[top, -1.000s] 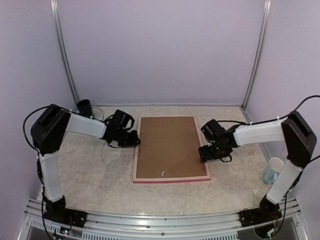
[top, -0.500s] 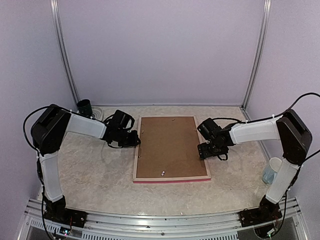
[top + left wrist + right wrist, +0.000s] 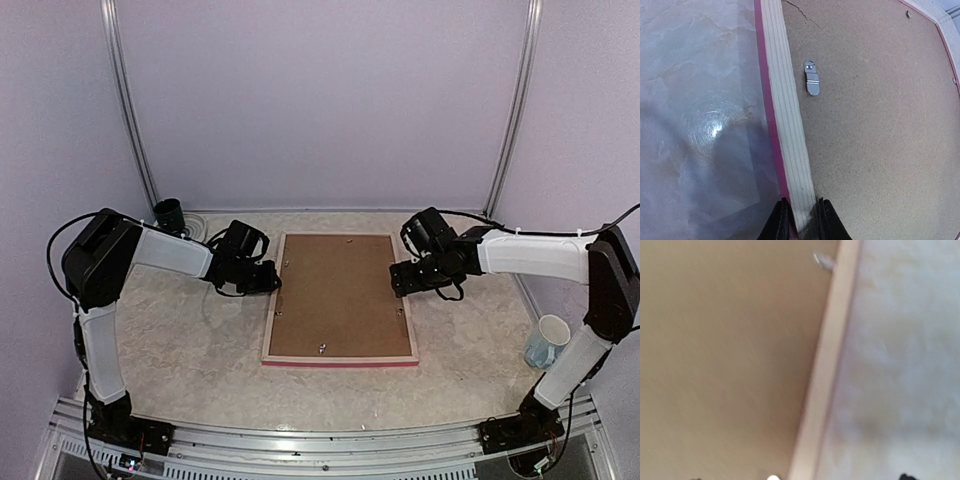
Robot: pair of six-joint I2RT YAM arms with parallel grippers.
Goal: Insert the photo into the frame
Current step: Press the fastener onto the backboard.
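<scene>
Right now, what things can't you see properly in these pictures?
- The photo: in no view. The frame lies face down, brown backing board up, so I cannot tell if it is underneath.
- Right wrist view: blurred; the metal clip is a smudge, and the bottom edge cuts off the fingers of the right gripper.
- Left wrist view: only the fingertips of the left gripper show.

Lilac walls [image 3: 320,100], marbled tabletop [image 3: 190,350] (glossy)

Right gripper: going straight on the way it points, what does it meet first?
Probably the frame, at its pale right rail under the open right gripper, or the backing board beside it. The wrist view is blurred, so depth is unclear.
</scene>
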